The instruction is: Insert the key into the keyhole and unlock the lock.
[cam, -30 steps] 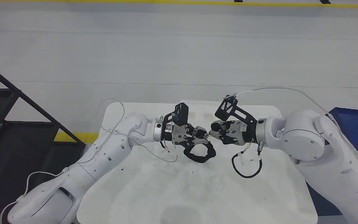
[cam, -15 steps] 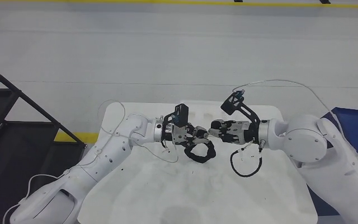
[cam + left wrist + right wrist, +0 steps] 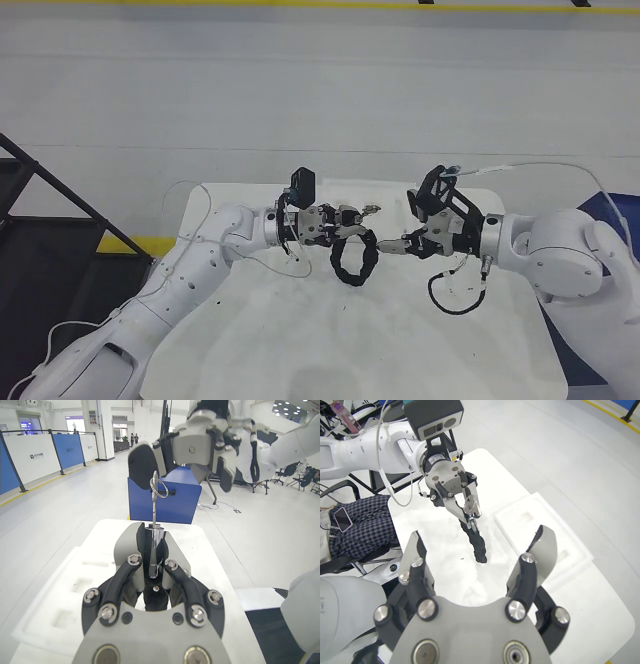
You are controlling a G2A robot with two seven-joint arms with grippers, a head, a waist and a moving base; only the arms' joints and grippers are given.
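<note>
My left gripper (image 3: 152,536) is shut on a chrome lock cylinder (image 3: 155,550) held above the table. The key (image 3: 154,505) stands in the keyhole, its ring (image 3: 161,488) dangling at the head. From the lock a black cable loop (image 3: 350,262) hangs down toward the table (image 3: 300,340). My right gripper (image 3: 480,542) is open with nothing between its fingers, a short way off from the key's head. In the top view the left gripper (image 3: 348,217) and the right gripper (image 3: 396,245) face each other, the key (image 3: 371,210) between them.
A white foam tray (image 3: 540,520) with shallow recesses lies at the table's far edge, behind the lock. A blue cabinet (image 3: 165,505) stands on the floor beyond the table's right side. A black cable (image 3: 455,295) loops under the right wrist.
My right gripper let go of the key and drew back to the right. The left gripper turned and rose slightly with the lock, so the cable loop now hangs straight down.
</note>
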